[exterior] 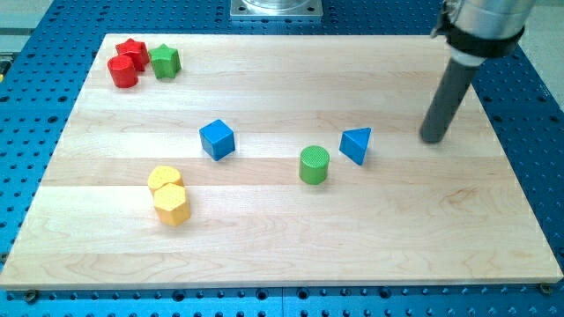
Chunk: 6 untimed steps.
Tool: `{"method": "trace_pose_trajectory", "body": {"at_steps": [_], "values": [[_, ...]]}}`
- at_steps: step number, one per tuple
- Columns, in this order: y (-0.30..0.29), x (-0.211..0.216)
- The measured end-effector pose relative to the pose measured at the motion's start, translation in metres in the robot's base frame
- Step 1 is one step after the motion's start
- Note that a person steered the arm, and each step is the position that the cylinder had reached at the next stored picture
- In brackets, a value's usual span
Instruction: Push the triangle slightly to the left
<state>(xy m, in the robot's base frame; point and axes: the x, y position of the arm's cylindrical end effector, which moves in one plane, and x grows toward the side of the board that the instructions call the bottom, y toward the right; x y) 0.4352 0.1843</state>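
The blue triangle (356, 144) lies right of the board's middle. My tip (433, 138) rests on the board to the triangle's right, a clear gap apart from it and about level with it. The dark rod rises from the tip toward the view's top right. A green cylinder (314, 165) stands just left of and slightly below the triangle, close to it.
A blue cube (217, 139) sits left of centre. Two yellow blocks (169, 195) touch at the lower left. A red cylinder (122, 71), a red star (132, 50) and a green star (165, 61) cluster at the top left corner. The wooden board (282, 255) lies on a blue perforated table.
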Motion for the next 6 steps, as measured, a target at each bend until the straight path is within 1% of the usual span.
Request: {"method": "trace_pose_trajectory", "body": {"at_steps": [1,2,3,4,5,6], "values": [[-0.085,0.003],[-0.116,0.009],[-0.047,0.012],[-0.113,0.028],[-0.167,0.028],[-0.205,0.027]]}}
